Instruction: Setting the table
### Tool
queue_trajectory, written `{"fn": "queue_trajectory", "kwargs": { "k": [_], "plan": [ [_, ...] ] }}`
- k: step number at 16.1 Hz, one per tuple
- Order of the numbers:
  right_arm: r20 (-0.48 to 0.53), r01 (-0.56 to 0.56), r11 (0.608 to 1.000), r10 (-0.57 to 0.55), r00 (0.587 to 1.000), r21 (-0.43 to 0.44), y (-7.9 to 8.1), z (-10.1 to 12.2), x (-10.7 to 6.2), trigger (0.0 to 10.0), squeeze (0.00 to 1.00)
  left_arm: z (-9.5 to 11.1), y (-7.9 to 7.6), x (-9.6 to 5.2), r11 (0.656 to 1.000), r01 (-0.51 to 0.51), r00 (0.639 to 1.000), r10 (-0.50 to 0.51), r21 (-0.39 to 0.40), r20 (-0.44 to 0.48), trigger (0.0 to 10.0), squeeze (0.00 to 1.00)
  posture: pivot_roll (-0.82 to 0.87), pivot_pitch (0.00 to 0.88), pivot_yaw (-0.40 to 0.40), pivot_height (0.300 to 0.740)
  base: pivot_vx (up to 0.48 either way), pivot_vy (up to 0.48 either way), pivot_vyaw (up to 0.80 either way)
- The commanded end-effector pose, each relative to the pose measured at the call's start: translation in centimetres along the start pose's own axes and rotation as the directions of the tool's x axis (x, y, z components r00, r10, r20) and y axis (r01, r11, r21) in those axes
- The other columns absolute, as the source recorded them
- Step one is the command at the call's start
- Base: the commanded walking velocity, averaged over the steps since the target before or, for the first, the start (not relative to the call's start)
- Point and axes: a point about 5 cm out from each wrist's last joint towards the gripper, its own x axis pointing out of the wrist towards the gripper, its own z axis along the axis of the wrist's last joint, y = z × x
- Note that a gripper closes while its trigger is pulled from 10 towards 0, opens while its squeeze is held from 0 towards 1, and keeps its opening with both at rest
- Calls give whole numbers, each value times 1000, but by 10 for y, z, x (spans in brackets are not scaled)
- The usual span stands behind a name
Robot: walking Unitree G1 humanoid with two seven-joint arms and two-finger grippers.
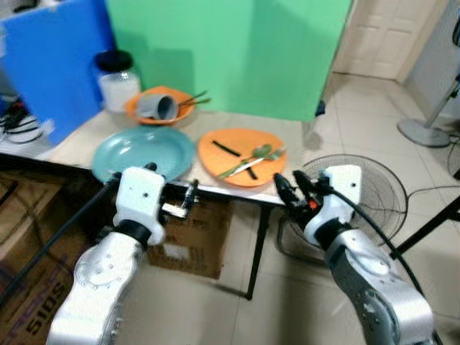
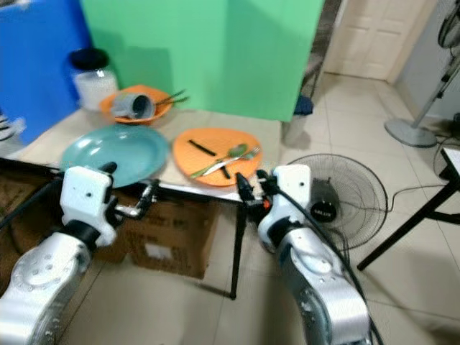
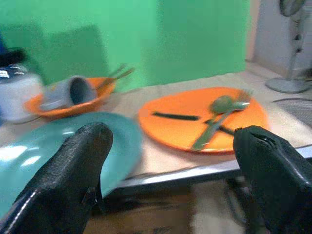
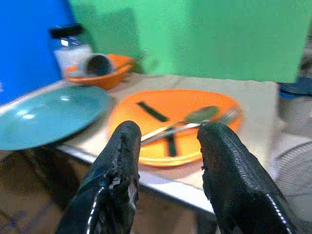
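An orange plate lies at the table's front edge, carrying a green spoon, a fork and two short black sticks. A teal plate sits to its left. Behind them an orange bowl holds a grey cup lying on its side and chopsticks. My left gripper hovers open just short of the table edge, in front of the teal plate. To the right, my right gripper is open with nothing in it, beside the orange plate's near right rim and just short of the table edge.
A jar with a black lid stands at the back left, before a blue board and green backdrop. A cardboard box sits under the table. A round floor fan stands right of the table leg, by my right arm. A standing fan's base is far right.
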Motion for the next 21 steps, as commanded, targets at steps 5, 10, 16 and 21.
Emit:
{"fn": "queue_trajectory", "kwargs": {
  "k": [5,10,16,21],
  "plan": [
    [16,1,1000,-1,1000,2,1,4,2,10000,0,3,4,1,1000,19,1000,-20,24,6,10000,0,171,0,5,740,315,0,0],
    [2,-3,1000,3,1000,-1,0,4,2,10000,0,3,1,2,999,37,999,-37,24,4,10000,0,168,0,5,740,316,0,-160],
    [-1,9,1000,-9,1000,-7,-1,2,0,10000,0,1,3,5,996,77,997,-77,43,-7,10000,0,154,0,22,740,316,0,-800],
    [-5,21,1000,-21,1000,-10,-4,3,-7,10000,0,-7,2,4,975,211,977,-207,70,-57,10000,0,133,0,34,740,235,0,0]
  ]
}}
